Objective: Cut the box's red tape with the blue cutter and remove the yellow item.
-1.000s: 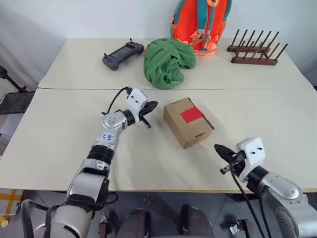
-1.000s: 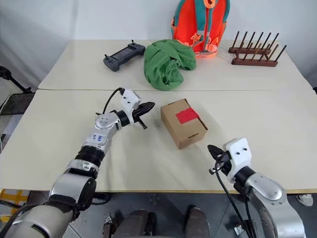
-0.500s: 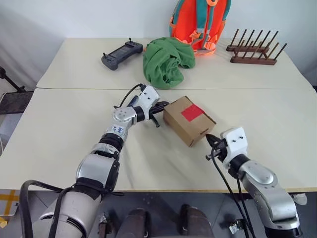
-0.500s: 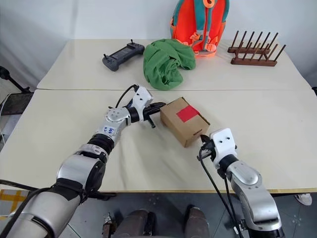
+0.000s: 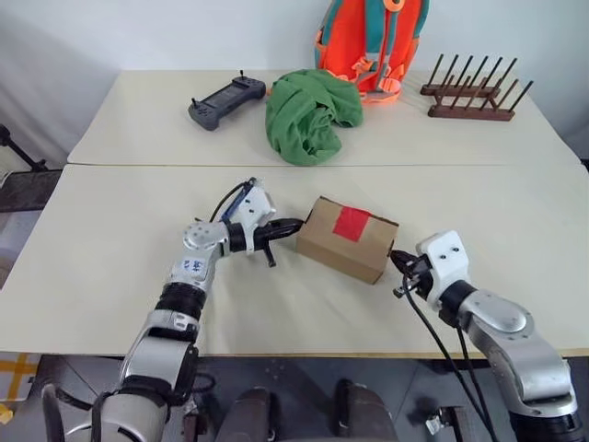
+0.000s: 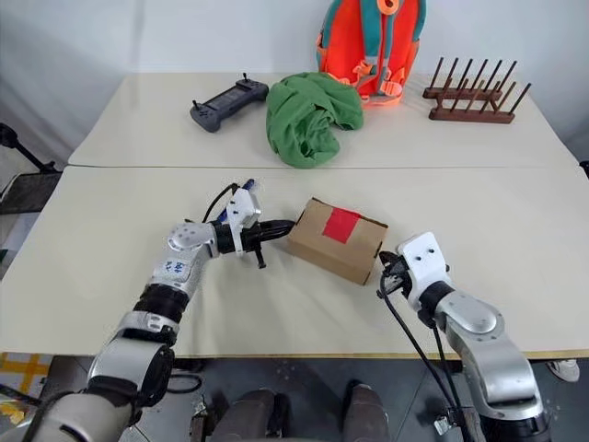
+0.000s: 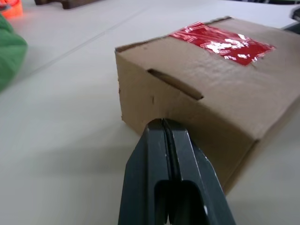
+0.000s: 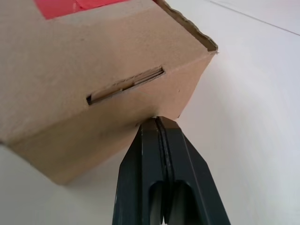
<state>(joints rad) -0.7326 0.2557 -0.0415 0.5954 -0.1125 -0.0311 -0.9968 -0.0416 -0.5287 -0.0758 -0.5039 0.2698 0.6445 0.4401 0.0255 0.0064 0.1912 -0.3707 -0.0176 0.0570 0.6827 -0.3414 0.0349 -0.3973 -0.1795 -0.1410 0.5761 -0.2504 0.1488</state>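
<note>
Tape first: the red tape (image 5: pixel 351 223) sits whole on top of the box (image 5: pixel 345 238), so nothing is cut yet, the flaps are down, and whatever yellow item is inside is hidden. You have no blue cutter in either claw, so by my reading fetching it, the cut and the removal all lie ahead. Your left claw (image 5: pixel 287 224) is closed and empty, its tip touching the box's left end; your right claw (image 5: pixel 398 259) is closed and empty too, tip against the right end. The box lies mid-bench between them on the near bench (image 5: pixel 110 230). From the head views you get the whole layout: green cloth (image 5: pixel 308 110), dark controller (image 5: pixel 224 98), orange backpack (image 5: pixel 368 37), wooden rack (image 5: pixel 469 92) well behind. Each wrist view gives what those miss: a tab slot (image 7: pixel 176 86) in the end wall, and fingers (image 8: pixel 145 168) pressed flat together.
</note>
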